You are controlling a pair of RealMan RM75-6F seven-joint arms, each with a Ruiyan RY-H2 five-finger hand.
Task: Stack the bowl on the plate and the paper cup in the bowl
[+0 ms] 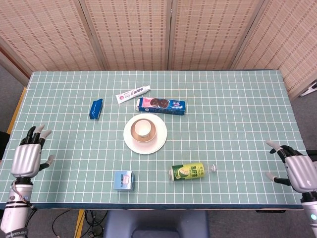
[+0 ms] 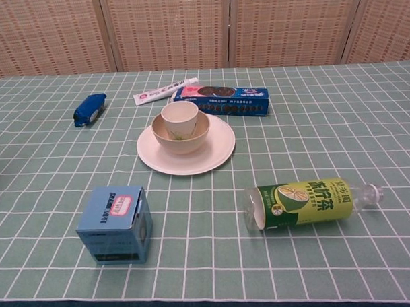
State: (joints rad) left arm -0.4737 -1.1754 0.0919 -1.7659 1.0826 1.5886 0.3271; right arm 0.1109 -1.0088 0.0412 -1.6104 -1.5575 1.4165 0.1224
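A white plate (image 1: 159, 142) (image 2: 218, 151) lies at the table's middle. On it stands a tan bowl (image 1: 152, 134) (image 2: 197, 135), and a white paper cup (image 1: 142, 128) (image 2: 180, 115) stands upright inside the bowl. My left hand (image 1: 27, 155) hovers at the table's left edge, far from the stack, fingers spread and holding nothing. My right hand (image 1: 295, 171) is at the right edge near the front, also spread and holding nothing. Neither hand shows in the chest view.
A blue cookie box (image 1: 161, 104) and a toothpaste tube (image 1: 132, 93) lie behind the plate. A blue packet (image 1: 95, 108) lies to the left. A small blue box (image 1: 123, 180) and a lying green bottle (image 1: 189, 171) are near the front edge.
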